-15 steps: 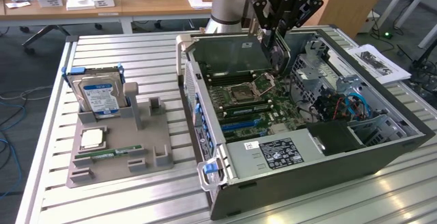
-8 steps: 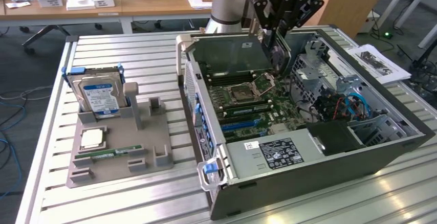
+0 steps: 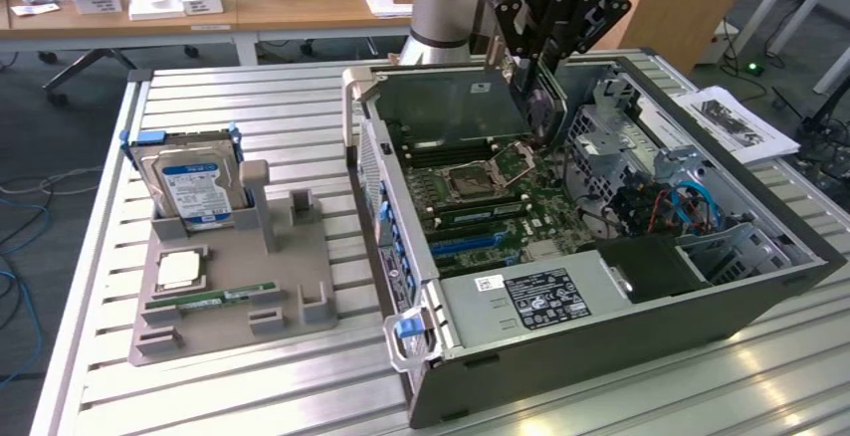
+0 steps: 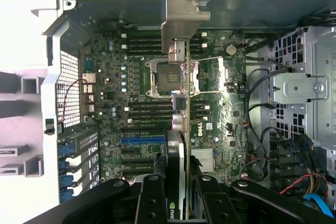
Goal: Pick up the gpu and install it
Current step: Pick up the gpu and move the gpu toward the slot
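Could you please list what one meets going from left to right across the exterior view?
Hard drive → case handle → gripper holding the gpu → printed papers.

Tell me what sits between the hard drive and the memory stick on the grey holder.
A square silver processor chip lies there, as the exterior view shows.

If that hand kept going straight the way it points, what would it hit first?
The hand holds the gpu edge-on ahead of it, so the card would probably touch first, meeting the motherboard near the processor socket; depth is hard to judge.
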Motion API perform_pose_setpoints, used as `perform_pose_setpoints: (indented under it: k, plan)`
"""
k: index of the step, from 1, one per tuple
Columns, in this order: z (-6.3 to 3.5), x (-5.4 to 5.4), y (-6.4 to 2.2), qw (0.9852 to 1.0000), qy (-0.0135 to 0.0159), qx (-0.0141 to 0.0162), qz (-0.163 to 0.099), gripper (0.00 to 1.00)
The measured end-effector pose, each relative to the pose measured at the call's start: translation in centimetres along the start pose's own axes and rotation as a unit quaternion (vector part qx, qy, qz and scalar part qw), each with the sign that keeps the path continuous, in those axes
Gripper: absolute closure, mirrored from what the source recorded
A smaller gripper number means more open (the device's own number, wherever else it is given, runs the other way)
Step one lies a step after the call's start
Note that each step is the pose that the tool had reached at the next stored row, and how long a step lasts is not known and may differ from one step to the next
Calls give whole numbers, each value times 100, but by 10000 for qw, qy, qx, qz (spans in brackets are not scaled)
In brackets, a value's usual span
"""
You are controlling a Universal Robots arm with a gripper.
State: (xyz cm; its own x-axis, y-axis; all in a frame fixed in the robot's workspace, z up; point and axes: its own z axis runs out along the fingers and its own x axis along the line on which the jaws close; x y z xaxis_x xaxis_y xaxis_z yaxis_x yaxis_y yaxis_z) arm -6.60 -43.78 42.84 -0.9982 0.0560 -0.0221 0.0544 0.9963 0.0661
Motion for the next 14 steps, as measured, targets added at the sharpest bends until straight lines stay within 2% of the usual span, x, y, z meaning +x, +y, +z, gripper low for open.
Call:
perform_pose_setpoints:
  k: [11,12,14]
  plan:
    - [3,-31,2,10000,0,-1,-1,73]
    - [9,-151,8,10000,1,0,-10,73]
    - [19,-320,17,10000,1,-1,-20,73]
